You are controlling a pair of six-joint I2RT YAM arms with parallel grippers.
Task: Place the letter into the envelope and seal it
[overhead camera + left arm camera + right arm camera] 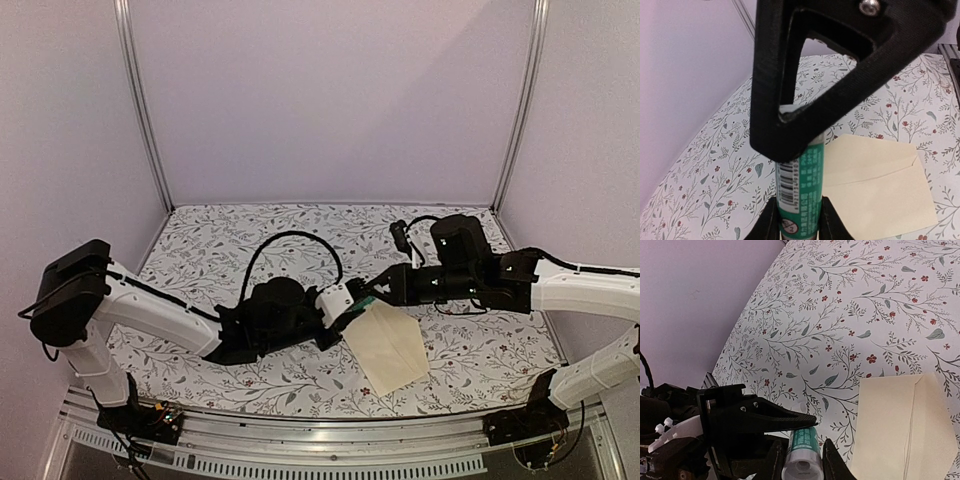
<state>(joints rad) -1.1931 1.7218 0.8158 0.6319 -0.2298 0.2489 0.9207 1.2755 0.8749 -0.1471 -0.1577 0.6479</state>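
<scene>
Left gripper (797, 226) clamped on the green glue stick (799, 187), mid-table (250, 235). Right gripper (803, 466) clamped on the same stick's other, white end, the two pincers meeting tip to tip. Cream envelope (388, 345) lies flat just right of and nearer than them, flap open.

White arms (160, 312), black joints (70, 290), looping cable (290, 238)

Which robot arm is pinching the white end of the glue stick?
The right gripper: its jaws squeeze the white round end of the glue stick. The left gripper holds the green labelled part instead.
</scene>
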